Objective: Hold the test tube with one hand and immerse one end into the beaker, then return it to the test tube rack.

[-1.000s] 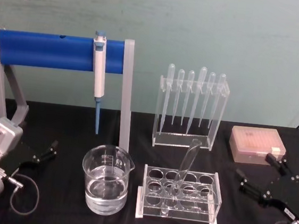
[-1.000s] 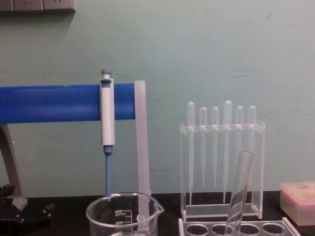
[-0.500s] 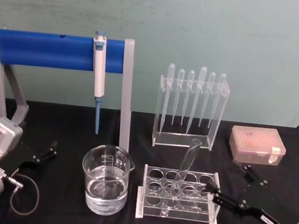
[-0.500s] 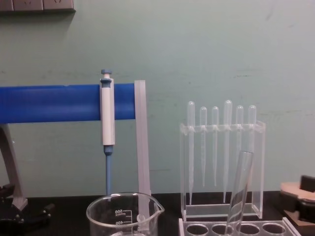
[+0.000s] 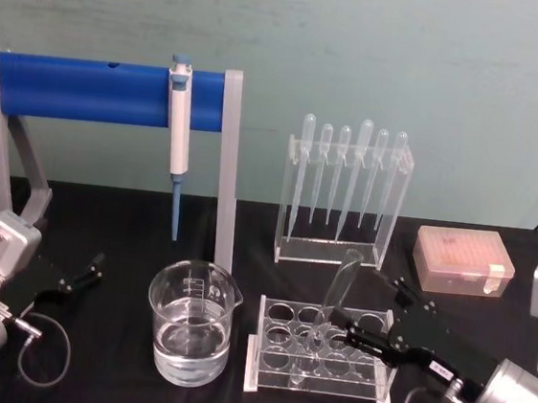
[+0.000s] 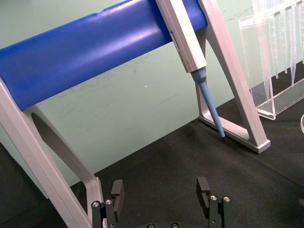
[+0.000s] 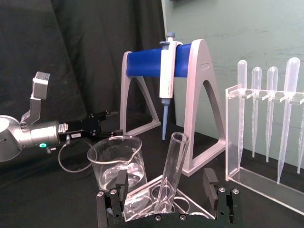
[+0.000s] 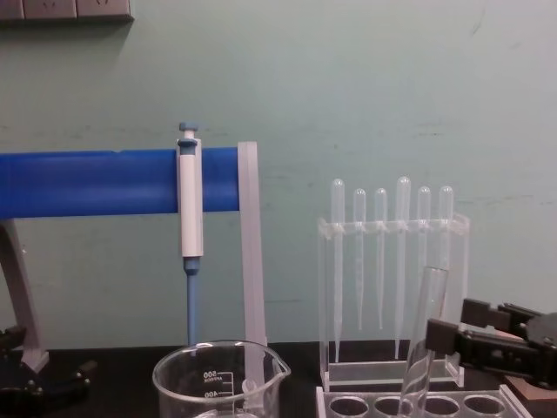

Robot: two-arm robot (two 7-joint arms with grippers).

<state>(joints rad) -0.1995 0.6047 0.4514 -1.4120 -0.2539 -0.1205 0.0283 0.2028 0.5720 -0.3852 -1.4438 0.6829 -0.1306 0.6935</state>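
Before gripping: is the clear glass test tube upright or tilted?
Tilted. The test tube stands in the clear plastic rack, rim leaning to the robot's right; open right gripper beside it, left gripper parked by the blue stand.

Clear test tube leans in its rack beside the half-filled beaker.

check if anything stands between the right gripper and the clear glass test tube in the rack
Nothing visible does. The open right gripper faces the tilted clear glass test tube directly; in the right wrist view the tube shows between its fingers.
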